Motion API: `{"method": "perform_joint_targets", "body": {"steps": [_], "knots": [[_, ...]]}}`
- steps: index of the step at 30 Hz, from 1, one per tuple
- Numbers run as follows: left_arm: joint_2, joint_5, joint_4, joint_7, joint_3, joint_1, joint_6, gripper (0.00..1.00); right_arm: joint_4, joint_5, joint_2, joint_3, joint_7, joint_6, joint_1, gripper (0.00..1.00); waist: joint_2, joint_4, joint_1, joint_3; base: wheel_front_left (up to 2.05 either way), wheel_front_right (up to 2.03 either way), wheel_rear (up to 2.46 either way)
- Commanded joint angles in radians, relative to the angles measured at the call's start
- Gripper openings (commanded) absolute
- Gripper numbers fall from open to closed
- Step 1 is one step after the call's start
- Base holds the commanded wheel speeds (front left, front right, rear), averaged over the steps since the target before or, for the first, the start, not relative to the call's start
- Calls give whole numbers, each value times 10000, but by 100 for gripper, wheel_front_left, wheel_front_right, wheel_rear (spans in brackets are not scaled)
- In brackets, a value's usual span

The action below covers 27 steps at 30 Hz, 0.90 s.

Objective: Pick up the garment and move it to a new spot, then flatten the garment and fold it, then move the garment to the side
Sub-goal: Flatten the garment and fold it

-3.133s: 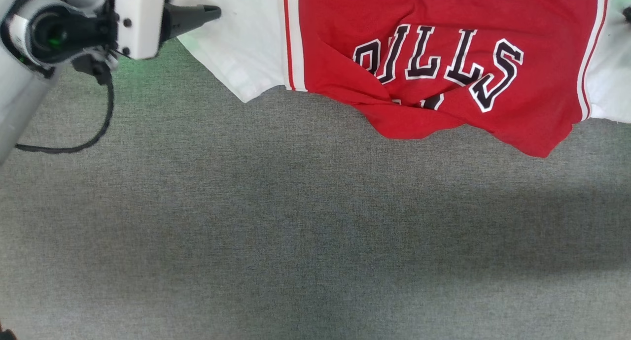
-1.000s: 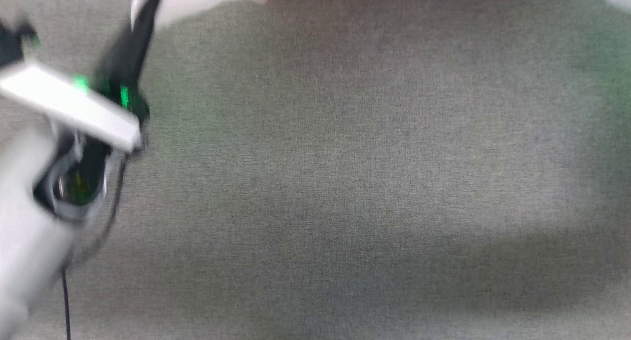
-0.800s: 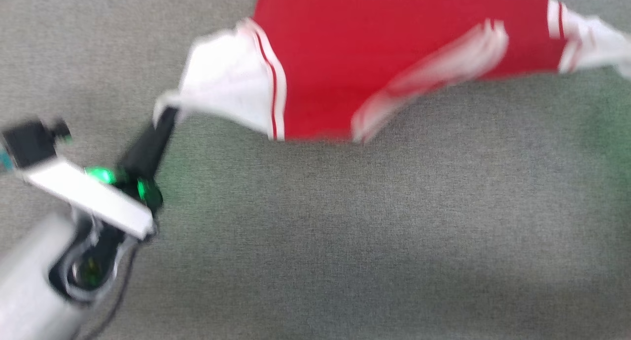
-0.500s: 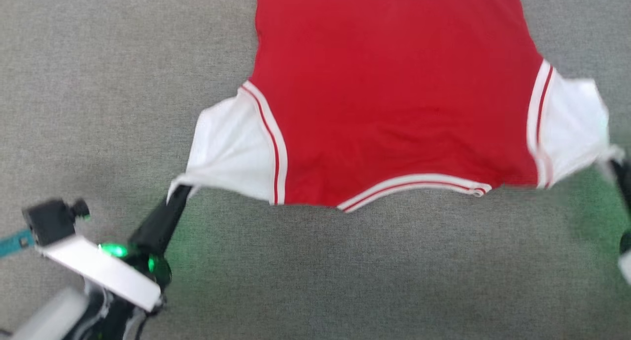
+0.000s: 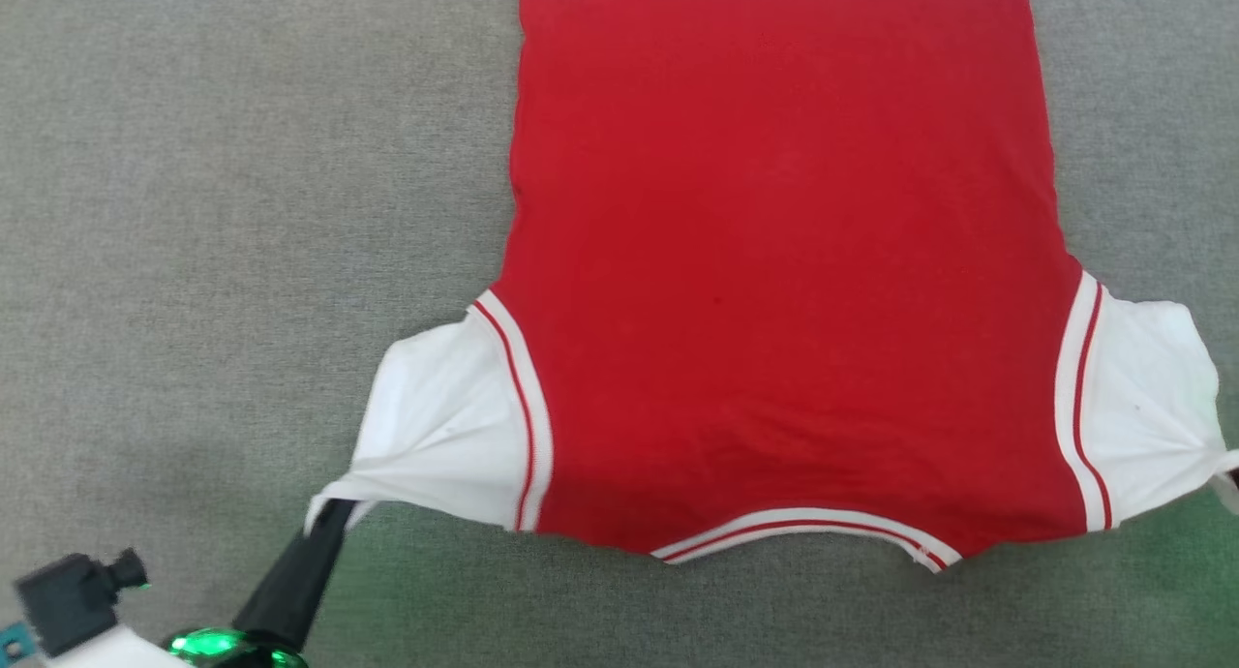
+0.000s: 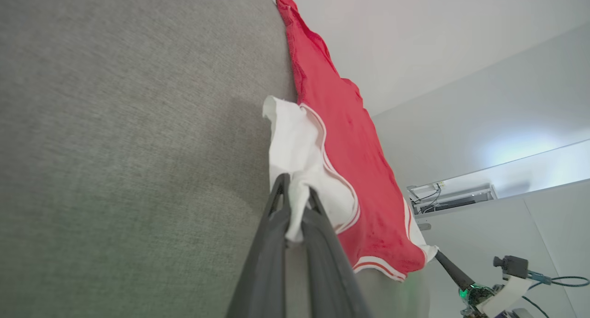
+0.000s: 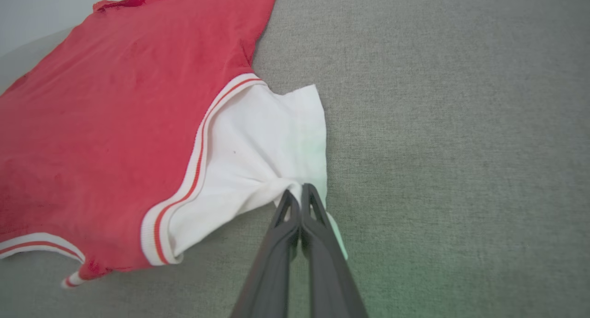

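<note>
On the grey fabric surface [image 5: 194, 213] I saw the garment [image 5: 774, 261] spread plain red side up, from centre to twelve o'clock. At seven o'clock my left gripper [image 5: 329, 523] pinched one white sleeve [image 5: 436, 426]; at four o'clock my right gripper [image 7: 299, 191] clamped the other.

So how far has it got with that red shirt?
Flattening looks nearly done: the garment lies spread on the grey surface, plain side up, collar nearest the robot. In hand: the left jaws are shut on the left sleeve and the right jaws on the right sleeve, drawing it taut. Left to do: no fold shows yet, and it has not been moved aside.
</note>
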Motion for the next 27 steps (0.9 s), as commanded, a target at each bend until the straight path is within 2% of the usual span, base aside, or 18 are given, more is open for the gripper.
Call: {"method": "perform_joint_targets", "body": {"steps": [1,6,10,16,21,22,23,25,27], "knots": [[-55,97,-87,-51,-82,-50,12,0,-52,-17,-6,-101,89,-5,120,0,-1,49,0,-20,0,0,0],[-283,338,572,-22,-706,-810,11,0,506,-500,-138,361,429,-5,-282,0,-1,106,0,-93,0,0,0],[-547,432,1447,134,-1391,-1562,11,0,1252,-817,-239,1148,734,-5,-811,0,-1,146,0,-121,0,0,0],[-756,585,2660,113,-2101,-2243,11,0,2162,-1079,-218,1893,775,-6,-1451,0,-1,165,0,-29,0,0,0],[-865,447,3013,41,-2376,-2486,11,0,2354,-1156,-291,2106,613,-6,-1695,0,-1,114,0,3,0,0,0],[-863,431,3037,24,-2410,-2513,11,0,2309,-1196,-325,2098,548,-6,-1722,9,-1,97,0,1,0,0,0],[-864,403,3049,11,-2432,-2516,11,0,2257,-1212,-351,2029,502,-6,-1758,33,-1,78,0,-7,0,0,0],[-838,386,2981,-17,-2441,-2507,11,0,2083,-1257,-447,1755,406,-6,-1821,100,-1,48,0,-24,0,0,0],[-808,407,2835,-22,-2405,-2444,11,0,1788,-1287,-565,1361,470,-5,-1791,100,-1,53,0,-49,0,0,0]]}}
